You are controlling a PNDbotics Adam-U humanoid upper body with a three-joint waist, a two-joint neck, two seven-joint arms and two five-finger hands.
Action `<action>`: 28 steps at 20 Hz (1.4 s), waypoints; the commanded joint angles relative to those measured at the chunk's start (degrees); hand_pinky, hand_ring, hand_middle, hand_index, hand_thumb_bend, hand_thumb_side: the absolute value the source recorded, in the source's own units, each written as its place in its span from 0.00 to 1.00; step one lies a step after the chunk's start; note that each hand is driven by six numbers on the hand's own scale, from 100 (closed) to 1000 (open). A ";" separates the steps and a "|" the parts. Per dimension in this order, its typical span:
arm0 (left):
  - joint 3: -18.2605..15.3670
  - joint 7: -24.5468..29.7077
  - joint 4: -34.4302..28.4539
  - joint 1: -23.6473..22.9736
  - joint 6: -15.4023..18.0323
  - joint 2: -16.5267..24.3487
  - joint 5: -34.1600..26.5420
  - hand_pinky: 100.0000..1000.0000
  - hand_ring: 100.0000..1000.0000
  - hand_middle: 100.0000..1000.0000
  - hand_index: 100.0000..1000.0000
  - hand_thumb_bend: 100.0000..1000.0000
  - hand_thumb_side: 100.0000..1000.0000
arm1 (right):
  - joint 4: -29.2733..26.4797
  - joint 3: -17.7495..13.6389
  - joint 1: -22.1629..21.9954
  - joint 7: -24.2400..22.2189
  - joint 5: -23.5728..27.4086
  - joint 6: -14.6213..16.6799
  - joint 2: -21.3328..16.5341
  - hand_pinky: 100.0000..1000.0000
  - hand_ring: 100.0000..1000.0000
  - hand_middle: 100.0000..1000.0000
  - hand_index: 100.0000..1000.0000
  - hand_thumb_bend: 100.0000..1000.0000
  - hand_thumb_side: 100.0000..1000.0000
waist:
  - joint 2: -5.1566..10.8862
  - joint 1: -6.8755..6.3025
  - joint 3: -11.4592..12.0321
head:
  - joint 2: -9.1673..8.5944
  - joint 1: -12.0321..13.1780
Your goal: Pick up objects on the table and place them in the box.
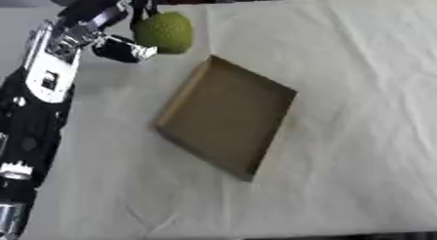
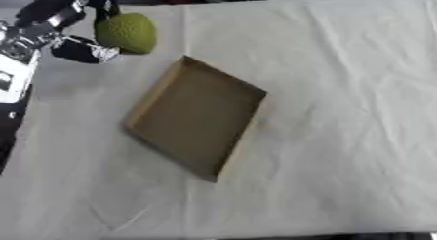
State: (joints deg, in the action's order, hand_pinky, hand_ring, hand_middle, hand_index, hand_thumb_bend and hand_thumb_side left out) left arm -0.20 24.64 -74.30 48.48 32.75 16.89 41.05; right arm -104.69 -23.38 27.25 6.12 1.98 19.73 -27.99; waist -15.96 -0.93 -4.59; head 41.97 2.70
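Note:
A round green bumpy fruit [image 1: 166, 32] is at the upper left, just beyond the far left corner of the box. My left hand [image 1: 115, 27] is shut on it, thumb below and fingers curled over its top left side. The fruit hangs above the cloth. The shallow brown cardboard box [image 1: 224, 117] lies tilted in the middle of the table, with nothing inside it. My right hand shows in neither view.
A pale cream cloth [image 1: 358, 88] covers the table, with creases near the front. My left arm [image 1: 38, 112] runs down the left edge. Dark shapes lie beyond the table's far edge.

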 commanded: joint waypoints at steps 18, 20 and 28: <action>-1.66 -10.64 6.27 1.05 -0.22 -8.46 25.21 0.44 0.23 0.42 0.44 0.26 0.00 | 6.01 2.20 4.09 -1.06 -0.09 5.05 -4.89 0.68 0.58 0.57 0.71 0.00 0.14 | 1.41 1.74 -0.96 | -0.36 0.43; -1.78 -11.10 6.58 0.59 -0.57 -9.23 26.11 0.43 0.23 0.42 0.44 0.22 0.00 | 6.04 2.32 4.32 -1.12 -0.07 5.00 -4.88 0.68 0.58 0.57 0.71 0.00 0.14 | 1.49 1.80 -0.95 | -0.27 0.14; -1.93 -13.38 6.65 0.23 -1.44 -10.22 29.10 0.44 0.23 0.42 0.45 0.26 0.00 | 5.97 2.78 4.93 -1.76 0.24 4.77 -4.54 0.69 0.58 0.57 0.71 0.00 0.15 | 1.66 1.41 -0.76 | 0.37 -0.05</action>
State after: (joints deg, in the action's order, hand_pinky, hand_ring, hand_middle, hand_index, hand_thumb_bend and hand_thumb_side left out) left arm -1.67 12.09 -66.73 47.63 31.40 6.42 69.46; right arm -98.10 -20.44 31.30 4.53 2.03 24.58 -30.91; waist -15.69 0.37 -5.29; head 42.14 2.84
